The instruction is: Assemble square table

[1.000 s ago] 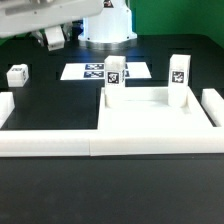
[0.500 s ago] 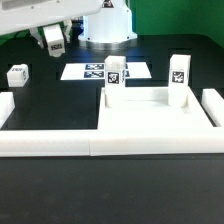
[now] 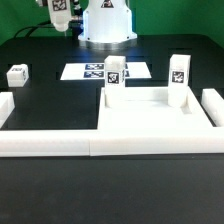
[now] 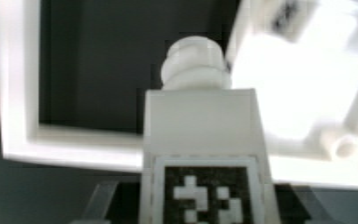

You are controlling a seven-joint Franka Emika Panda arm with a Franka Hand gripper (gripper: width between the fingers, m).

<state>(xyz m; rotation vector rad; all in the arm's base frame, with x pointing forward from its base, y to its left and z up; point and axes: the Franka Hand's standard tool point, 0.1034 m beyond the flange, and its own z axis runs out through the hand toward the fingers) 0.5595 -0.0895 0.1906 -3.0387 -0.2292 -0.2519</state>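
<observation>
Compared to a second back, the gripper (image 3: 61, 12) has swung up and toward the exterior view's right. It went from low over the table to high up to the left of the slab (image 3: 150, 118), and the leg (image 4: 202, 120) went with it. In the wrist view the fingers are pinched narrow on that leg's tagged end, with the screw tip pointing away from the camera. The slab's rim and what looks like a corner hole (image 4: 345, 148) sit below it, off to one side of the tip (it's blurry). A standing leg (image 3: 115, 72) is at one far corner of the slab and a second (image 3: 178, 78) at the other. A loose leg (image 3: 17, 74) lies well off the slab to the exterior view's left. None of those have budged. My worry is that the tip isn't over that hole yet. If it comes down off-centre it'll hit the rim, and the leg could twist in the grip or shove the slab. It could also clip a standing leg on the way in.
</observation>
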